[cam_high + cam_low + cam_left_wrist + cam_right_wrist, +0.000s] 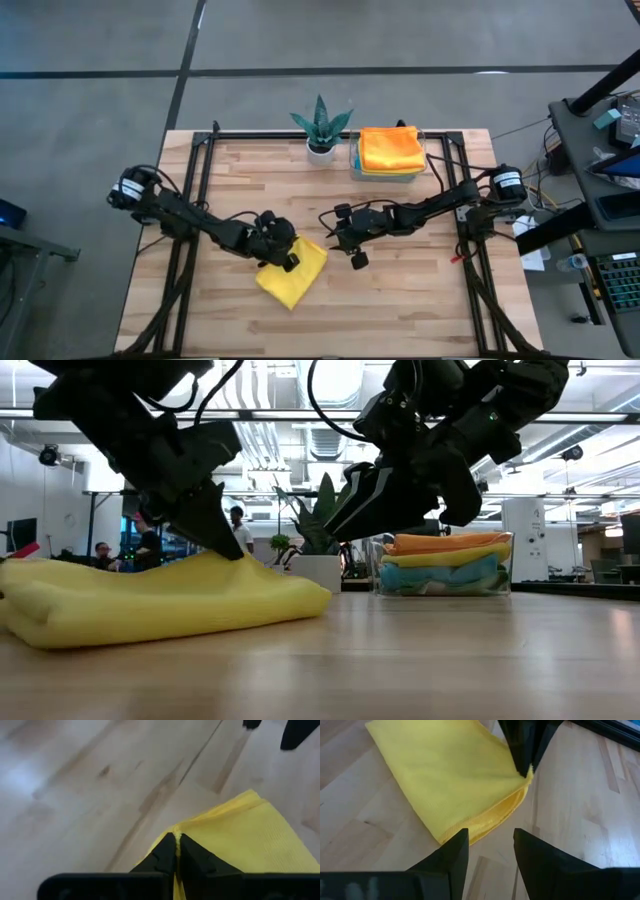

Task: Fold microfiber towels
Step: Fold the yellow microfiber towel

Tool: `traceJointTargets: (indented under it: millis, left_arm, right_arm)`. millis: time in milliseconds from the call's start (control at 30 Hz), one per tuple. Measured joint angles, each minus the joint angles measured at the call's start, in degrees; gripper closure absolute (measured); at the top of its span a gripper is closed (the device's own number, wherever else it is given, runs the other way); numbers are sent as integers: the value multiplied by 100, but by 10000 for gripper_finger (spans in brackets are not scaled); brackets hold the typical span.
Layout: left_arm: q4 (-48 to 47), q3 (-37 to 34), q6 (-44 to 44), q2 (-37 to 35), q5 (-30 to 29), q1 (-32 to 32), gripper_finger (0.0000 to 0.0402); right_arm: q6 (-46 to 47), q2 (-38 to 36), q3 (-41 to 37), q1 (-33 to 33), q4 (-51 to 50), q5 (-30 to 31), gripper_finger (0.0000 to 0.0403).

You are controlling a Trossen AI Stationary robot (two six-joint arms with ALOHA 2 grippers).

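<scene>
Room-wise there's a lot of bare wooden table (400,300): the whole near half is open, apart from the yellow towel (292,272) lying folded a bit left of centre, around 7 o'clock from the middle, well in from every edge. The back edge is the crowded part, with a potted plant (321,126) at 12 o'clock and a clear tray (385,172) just beside it at 1 o'clock, stacked with folded towels (390,148), orange on top.

The left gripper (287,257) is down on the yellow towel, jaws pinched tight together on its top corner; in the left wrist view you can see the cloth nipped right between the fingers (165,857). The right gripper (350,250) hangs just off the towel's 3 o'clock side, jaws about halfway apart, holding nothing and not touching the cloth.
</scene>
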Motion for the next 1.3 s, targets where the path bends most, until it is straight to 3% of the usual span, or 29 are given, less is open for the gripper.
traceJointTargets:
  millis: [433,733,933,1167,1300]
  left_arm:
    - [47,-153,-126,42,-259,114,398]
    - [-86,-168,-84,4,-215,111,297]
    - [-914,89,-143,-504,542,111,245]
    - [-996,239,-56,-1412,810,83,240]
    - [-555,276,-277,-1570,853,-371,248]
  right_arm:
    - [0,2,-31,0,-3,0,255]
    - [2,4,-35,0,-3,0,255]
    - [-1,4,-35,0,57,2,255]
    - [3,4,-48,8,249,4,255]
    - [302,62,-102,33,760,5,258]
